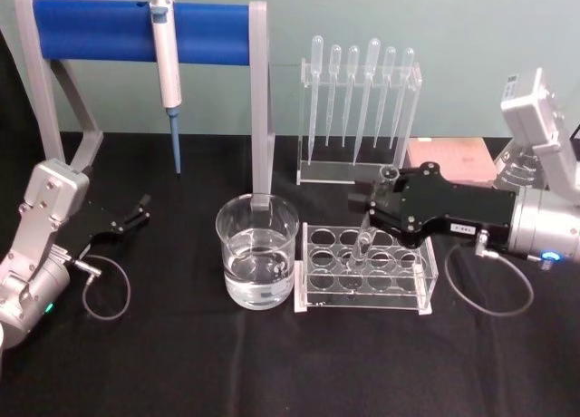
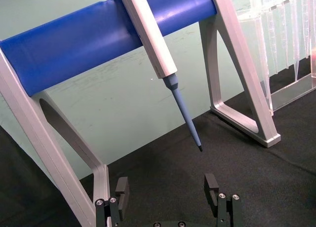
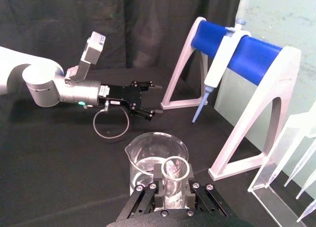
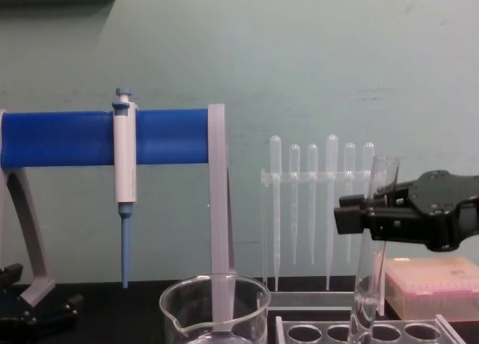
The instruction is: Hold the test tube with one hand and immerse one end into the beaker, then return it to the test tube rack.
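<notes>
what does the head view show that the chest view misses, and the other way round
Head view alone: the water inside the beaker, the whole tube rack from above, and the left end effector open near the table's left edge. Chest view alone: the test tube side-on, slightly tilted, its bottom just above the rack holes. Both: the right end effector shut on the tube, the pipettor hanging on the blue stand, and the pipettes.

Lab bench, pipettor (image 1: 166,50), pipettes (image 1: 358,95), beaker (image 1: 256,263)

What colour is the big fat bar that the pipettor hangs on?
Bright blue. The bar shows best in the chest view, with the pipettor hanging on it.
</notes>
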`<state>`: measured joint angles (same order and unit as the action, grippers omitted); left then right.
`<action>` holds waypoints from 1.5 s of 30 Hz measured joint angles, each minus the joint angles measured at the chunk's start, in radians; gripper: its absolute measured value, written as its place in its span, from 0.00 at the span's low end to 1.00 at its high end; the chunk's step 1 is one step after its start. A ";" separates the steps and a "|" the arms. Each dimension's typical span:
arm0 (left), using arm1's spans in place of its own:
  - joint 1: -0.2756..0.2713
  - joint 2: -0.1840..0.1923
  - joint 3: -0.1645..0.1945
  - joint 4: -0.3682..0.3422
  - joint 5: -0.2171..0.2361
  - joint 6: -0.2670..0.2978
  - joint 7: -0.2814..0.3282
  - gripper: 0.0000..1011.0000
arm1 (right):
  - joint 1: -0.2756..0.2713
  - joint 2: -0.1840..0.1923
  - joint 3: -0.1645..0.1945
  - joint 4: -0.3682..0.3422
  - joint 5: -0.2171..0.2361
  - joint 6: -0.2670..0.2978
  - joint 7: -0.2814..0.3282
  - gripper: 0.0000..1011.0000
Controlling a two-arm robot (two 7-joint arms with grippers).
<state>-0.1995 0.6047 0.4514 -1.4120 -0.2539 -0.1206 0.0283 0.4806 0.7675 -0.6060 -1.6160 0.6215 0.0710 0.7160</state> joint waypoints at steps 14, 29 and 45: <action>0.000 0.000 0.000 0.000 0.000 0.000 0.000 0.99 | -0.022 -0.040 0.005 0.041 -0.047 -0.019 0.001 0.22; 0.000 0.000 0.000 0.000 0.000 0.000 0.000 0.99 | -0.036 -0.081 0.011 0.079 -0.085 -0.015 0.006 0.22; 0.000 0.000 0.000 0.000 0.000 0.000 0.000 0.99 | -0.048 -0.099 0.020 0.096 -0.102 -0.011 0.006 0.22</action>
<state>-0.1995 0.6047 0.4513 -1.4120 -0.2539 -0.1205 0.0283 0.4331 0.6686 -0.5859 -1.5200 0.5198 0.0596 0.7221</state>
